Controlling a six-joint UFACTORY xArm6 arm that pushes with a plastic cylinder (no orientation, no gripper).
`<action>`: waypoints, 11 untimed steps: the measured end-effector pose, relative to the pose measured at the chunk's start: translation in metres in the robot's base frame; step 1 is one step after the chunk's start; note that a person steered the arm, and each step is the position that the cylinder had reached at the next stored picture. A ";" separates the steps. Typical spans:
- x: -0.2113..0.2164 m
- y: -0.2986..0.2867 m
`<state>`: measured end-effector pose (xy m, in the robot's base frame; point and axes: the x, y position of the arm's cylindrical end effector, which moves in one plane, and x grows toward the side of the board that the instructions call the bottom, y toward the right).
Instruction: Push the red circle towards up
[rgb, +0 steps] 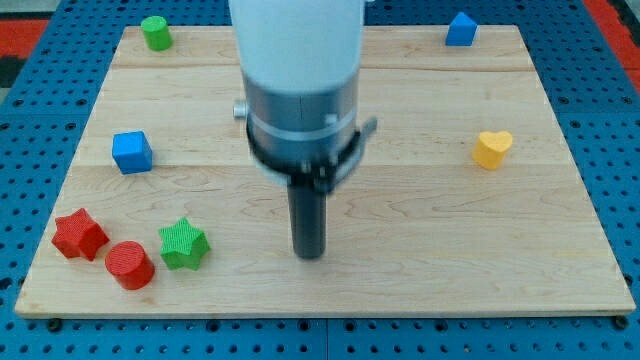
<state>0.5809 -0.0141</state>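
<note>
The red circle (129, 265) lies near the board's bottom left corner, between a red star (79, 234) on its left and a green star (183, 244) on its right, close to both. My tip (310, 254) is on the board well to the right of the green star, roughly level with the red circle. The arm's white and grey body (298, 70) rises above it at the view's top centre.
A blue cube (132, 152) sits at the left. A green cylinder (156, 32) is at the top left. A blue block (460, 29) is at the top right. A yellow heart (492, 149) is at the right. The wooden board (420, 240) lies on a blue pegboard.
</note>
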 end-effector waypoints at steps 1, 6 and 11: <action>0.037 -0.029; 0.005 -0.160; -0.077 -0.219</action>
